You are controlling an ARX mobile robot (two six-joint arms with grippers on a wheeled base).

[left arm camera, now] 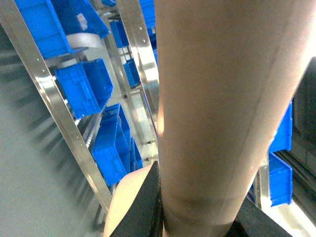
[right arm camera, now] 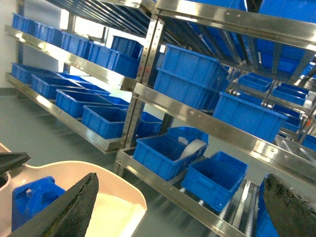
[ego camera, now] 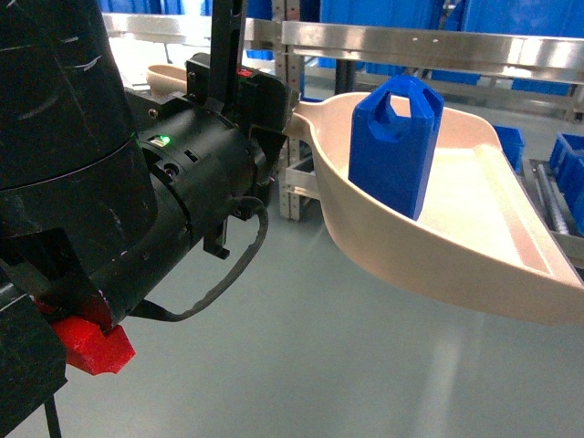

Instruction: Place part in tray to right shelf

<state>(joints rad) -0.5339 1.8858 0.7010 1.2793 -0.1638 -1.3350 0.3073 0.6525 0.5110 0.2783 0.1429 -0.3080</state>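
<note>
Tray (ego camera: pixel 474 233), centre right of the head view: smooth pinkish-beige plastic with a soft satin sheen, brightest along its flat floor. Part (ego camera: pixel 394 146), standing in the tray: saturated blue plastic, faceted, semi-matt with faint highlights on the edges. Shelf rail (ego camera: pixel 429 46), top of the frame: brushed stainless steel, reflective. Left arm housing (ego camera: pixel 196 182), left of the frame: black matt plastic, scuffed, with a rubbery black cable (ego camera: pixel 228 274) and a red, rough-textured plastic piece (ego camera: pixel 91 345) below. Bins (right arm camera: pixel 192 74), right wrist view: glossy blue plastic. Right gripper fingers (right arm camera: pixel 74 207), lower corners: coarse, dark, gritty pads. Floor (ego camera: pixel 301 365): smooth grey, faintly glossy.
</note>
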